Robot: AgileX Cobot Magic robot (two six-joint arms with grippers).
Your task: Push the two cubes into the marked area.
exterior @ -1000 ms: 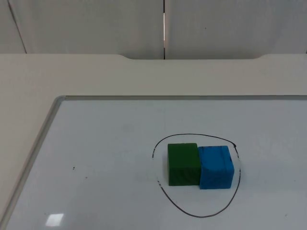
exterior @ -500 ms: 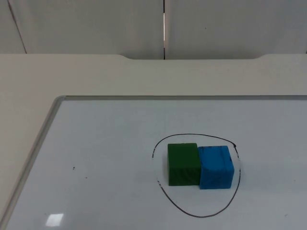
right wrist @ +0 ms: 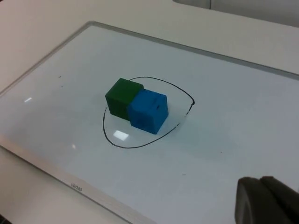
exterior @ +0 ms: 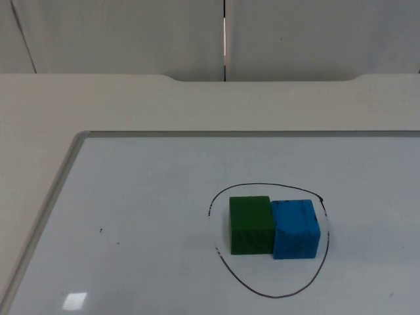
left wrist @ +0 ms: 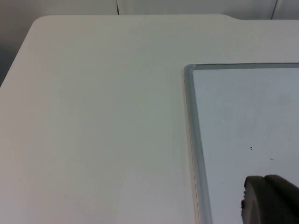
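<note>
I judged both cubes home, the green cube [exterior: 250, 224] touching the blue cube [exterior: 296, 228] inside the drawn ring [exterior: 268, 294], so I kept both hands clear, their grippers shut.

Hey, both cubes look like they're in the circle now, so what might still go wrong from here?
The blue cube sits right against the drawn circle on one side, so a slight nudge might carry it over the line. It touches the green cube, so bumping either one would likely move both. The whiteboard looks glossy, so they may slide easily.
</note>
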